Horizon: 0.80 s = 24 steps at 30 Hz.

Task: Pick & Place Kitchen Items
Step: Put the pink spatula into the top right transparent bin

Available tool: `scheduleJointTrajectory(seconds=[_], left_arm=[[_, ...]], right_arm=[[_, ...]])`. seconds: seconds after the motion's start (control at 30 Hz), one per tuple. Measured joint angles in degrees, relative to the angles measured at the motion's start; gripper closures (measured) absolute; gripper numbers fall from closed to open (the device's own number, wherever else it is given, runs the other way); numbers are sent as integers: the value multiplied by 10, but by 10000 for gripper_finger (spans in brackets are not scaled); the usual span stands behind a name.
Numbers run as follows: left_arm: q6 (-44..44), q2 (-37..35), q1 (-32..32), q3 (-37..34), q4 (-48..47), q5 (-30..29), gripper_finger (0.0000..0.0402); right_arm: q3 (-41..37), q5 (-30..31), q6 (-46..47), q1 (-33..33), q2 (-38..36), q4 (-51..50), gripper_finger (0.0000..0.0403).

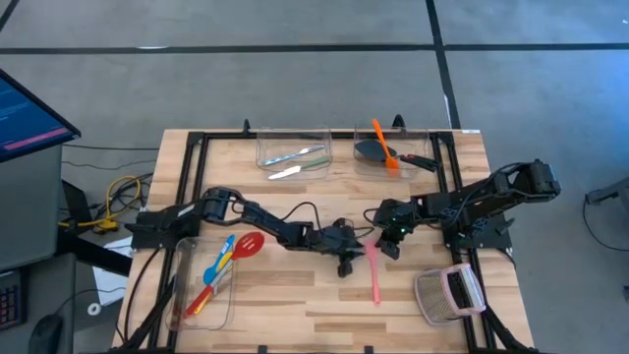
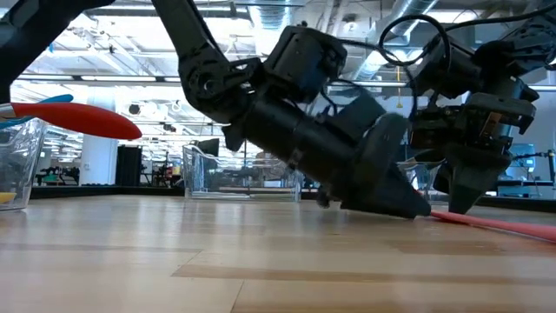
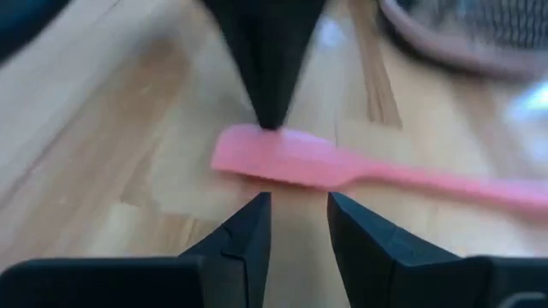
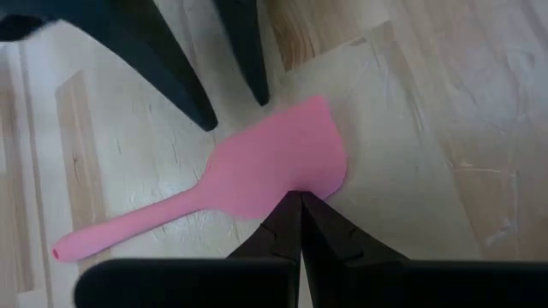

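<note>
Both arms meet mid-table in the high view. Left gripper (image 1: 346,258) and right gripper (image 1: 390,246) sit either side of the blade end of the pink spatula (image 1: 374,275), which lies flat on the wooden table (image 1: 295,295), handle running toward the near edge. Left front bin (image 1: 187,315) holds the red slotted spoon (image 1: 248,244) plus blue, yellow and orange utensils. Back bins: one with pale cutlery (image 1: 295,155), one with a black turner (image 1: 371,150) and an orange spatula (image 1: 383,146). Grey mesh thing with a pink part (image 1: 450,292) sits at front right. Monitor (image 1: 29,113) off the table's left side; grey floor around.

Low view: bare wood up close, left gripper (image 2: 408,204) tipped down to the board, right gripper (image 2: 465,196) just behind it. Pink spatula handle (image 2: 495,224) lies on the surface to the right. Red spoon head (image 2: 82,117) sticks out over a clear bin wall at left. Big open hall with ceiling lights behind.

Left wrist view: left fingers (image 3: 244,248) stand apart, released, holding nothing; pink blade (image 3: 282,158) lies just beyond the tips. Right gripper's tip (image 3: 270,111) touches the blade's far edge. Mesh thing (image 3: 471,34) further off.

Right wrist view: right fingers (image 4: 295,227) pressed together, clenched on nothing, tip touching the blade edge (image 4: 274,171). Left fingers (image 4: 184,85) spread just past the blade, apart from it.
</note>
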Motion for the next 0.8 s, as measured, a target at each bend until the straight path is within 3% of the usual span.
scheduleJointTrajectory(seconds=[0.13, 0.33, 0.8], left_arm=[[-137, -3, 11, 2, 8, 24, 293], [-234, -6, 28, 4, 10, 102, 291], [-193, -56, 29, -21, -32, 135, 304]], right_arm=[[0, 6, 0, 7, 0, 3, 403], [0, 34, 10, 28, 0, 9, 403], [22, 63, 28, 43, 0, 44, 403]])
